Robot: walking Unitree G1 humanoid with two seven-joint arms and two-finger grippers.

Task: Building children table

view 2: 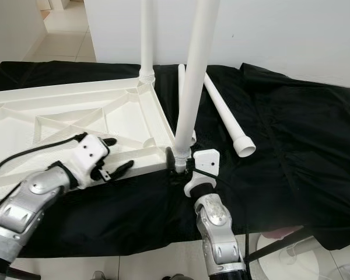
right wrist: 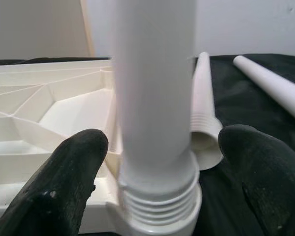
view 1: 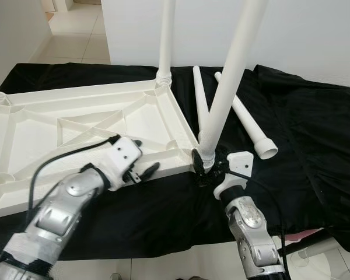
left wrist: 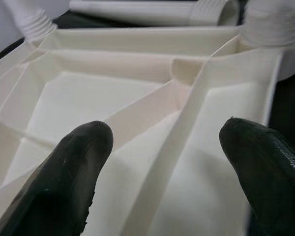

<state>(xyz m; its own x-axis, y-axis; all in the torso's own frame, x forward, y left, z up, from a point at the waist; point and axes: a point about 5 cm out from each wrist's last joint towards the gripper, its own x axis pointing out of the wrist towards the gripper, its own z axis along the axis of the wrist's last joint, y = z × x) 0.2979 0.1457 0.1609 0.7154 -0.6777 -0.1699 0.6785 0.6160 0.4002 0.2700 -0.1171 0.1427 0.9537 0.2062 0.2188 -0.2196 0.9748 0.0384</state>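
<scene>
Right wrist view puts my right end effector (right wrist: 157,182) straddling the near leg (right wrist: 155,98), fingers spread wide either side of its threaded collar, not yet pinching it. That leg stands tilted in the corner socket at lower centre of the left eye frame. My left end effector (view 1: 141,160), also wide, hovers over the near rim of the upturned tabletop (view 1: 76,125), which fills the left half of the frame on the black cloth (view 1: 315,140). A second leg (view 1: 165,35) stands upright at the far corner; two spare legs (view 1: 245,119) lie upper centre. Hollow plastic: light, stiff, slick. I would grip low, near the collar.
</scene>
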